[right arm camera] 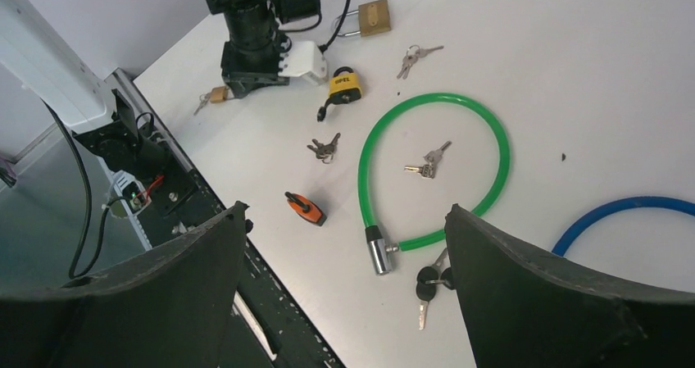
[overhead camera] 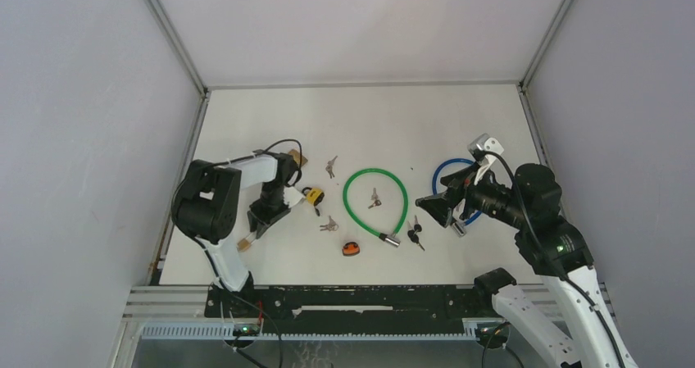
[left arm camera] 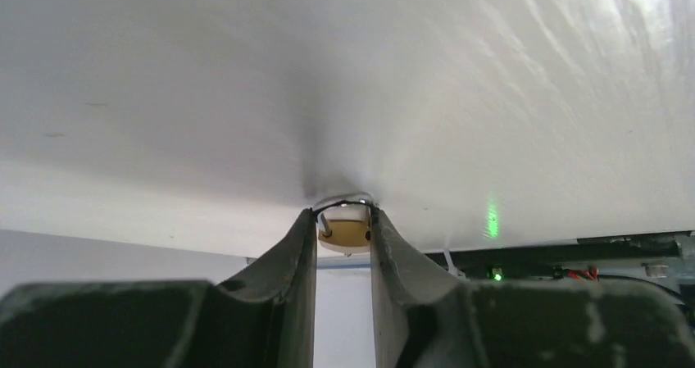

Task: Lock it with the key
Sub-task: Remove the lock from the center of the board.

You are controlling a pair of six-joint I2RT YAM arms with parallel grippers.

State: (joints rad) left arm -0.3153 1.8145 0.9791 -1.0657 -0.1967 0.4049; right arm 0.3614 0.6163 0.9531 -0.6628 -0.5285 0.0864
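Brass padlock pinched in left hand, right hand wide open — nothing held

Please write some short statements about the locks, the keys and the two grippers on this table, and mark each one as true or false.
1. A bunch of keys lies inside the loop of the green cable lock. True.
2. The right gripper has its jaws closed on the black-headed keys. False: the jaws stand wide open, and those keys lie on the table.
3. The left gripper has its jaws on either side of a small brass padlock. True.
4. The orange padlock lies inside the green loop. False: it lies outside it, nearer the table's front edge.
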